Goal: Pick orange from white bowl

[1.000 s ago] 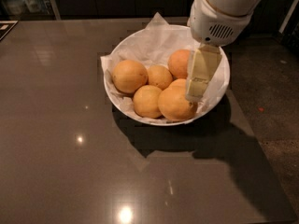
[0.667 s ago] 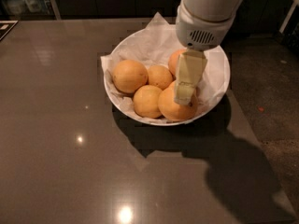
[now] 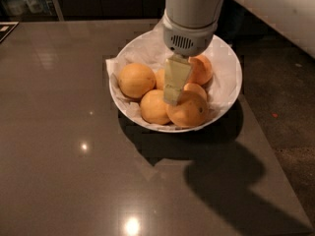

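Camera view: tool hangs over the middle of white bowl, tip low among the fruit. Over the last sec it has slid left from the bowl's right side. Can't tell whether it's spread or pressed together. Orange, the darker reddish one, sits far right in the pile, just right of the tool, not gripped. Approach prob. isn't lined up w/ target yet and likely needs a shift back right. Bowl rests on dark bench.
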Available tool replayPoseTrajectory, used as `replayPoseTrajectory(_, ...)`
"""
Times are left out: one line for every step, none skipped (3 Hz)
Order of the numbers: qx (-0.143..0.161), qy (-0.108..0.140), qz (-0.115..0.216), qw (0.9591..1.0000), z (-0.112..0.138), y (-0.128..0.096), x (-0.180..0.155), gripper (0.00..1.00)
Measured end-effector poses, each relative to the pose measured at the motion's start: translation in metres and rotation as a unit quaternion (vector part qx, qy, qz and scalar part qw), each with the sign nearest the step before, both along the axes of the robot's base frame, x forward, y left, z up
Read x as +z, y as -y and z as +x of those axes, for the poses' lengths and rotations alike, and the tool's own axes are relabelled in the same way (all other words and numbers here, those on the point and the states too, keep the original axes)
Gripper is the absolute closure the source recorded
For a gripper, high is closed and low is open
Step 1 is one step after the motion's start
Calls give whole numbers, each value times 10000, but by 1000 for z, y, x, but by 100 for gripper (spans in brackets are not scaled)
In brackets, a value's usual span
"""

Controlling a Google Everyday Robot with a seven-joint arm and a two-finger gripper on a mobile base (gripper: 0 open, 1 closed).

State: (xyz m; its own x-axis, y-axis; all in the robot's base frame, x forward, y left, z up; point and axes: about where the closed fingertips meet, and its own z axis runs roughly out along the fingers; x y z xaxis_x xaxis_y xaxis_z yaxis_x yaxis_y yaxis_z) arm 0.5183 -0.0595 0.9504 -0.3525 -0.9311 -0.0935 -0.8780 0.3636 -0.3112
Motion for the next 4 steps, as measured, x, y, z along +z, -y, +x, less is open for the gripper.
replayPoseTrajectory(-309, -62, 50, 9995, 3, -6, -5, 8)
replayPoseTrajectory(-517, 76, -59, 9986, 7, 1, 2, 0)
replayPoseTrajectory(-643, 319, -249, 9971, 13, 20, 21, 0)
replayPoseTrajectory(-562, 503, -227, 9969, 41, 53, 37, 0)
